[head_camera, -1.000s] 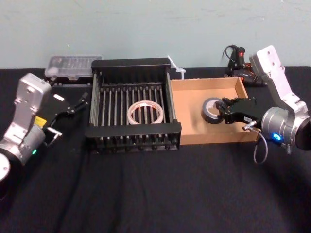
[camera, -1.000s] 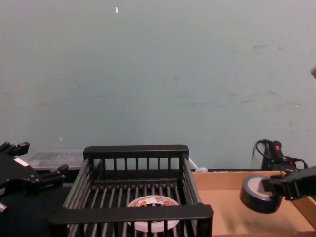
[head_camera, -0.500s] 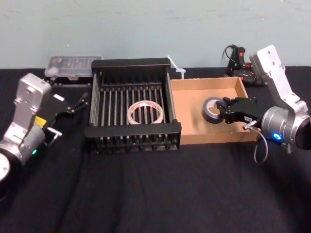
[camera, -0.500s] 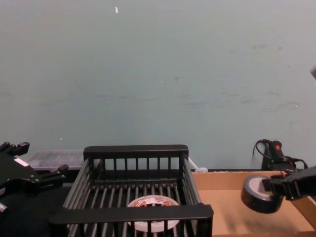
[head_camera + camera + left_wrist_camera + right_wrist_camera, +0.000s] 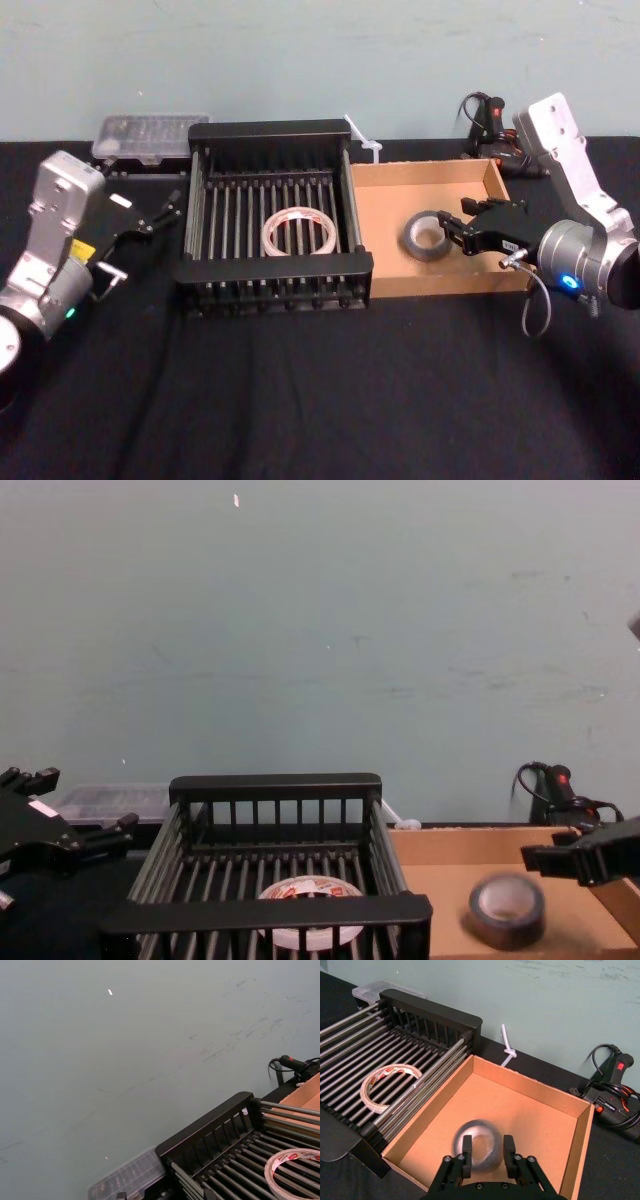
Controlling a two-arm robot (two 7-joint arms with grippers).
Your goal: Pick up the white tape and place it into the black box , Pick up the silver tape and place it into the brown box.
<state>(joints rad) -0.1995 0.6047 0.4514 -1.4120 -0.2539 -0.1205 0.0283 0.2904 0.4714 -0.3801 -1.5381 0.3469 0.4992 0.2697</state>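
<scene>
Though tool [image 5: 452,222] open, silver tape [image 5: 424,237] near

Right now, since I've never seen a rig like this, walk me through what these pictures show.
It is a two-armed robot at a black table. One camera looks down from its head, one looks across from its chest, and one sits on each wrist. The white tape lies in the black box. The silver tape is inside the brown box, free of the right tool, which hovers open beside it. The left tool waits beside the black box, holding nothing. A clear case and a glue gun sit at the back.
</scene>
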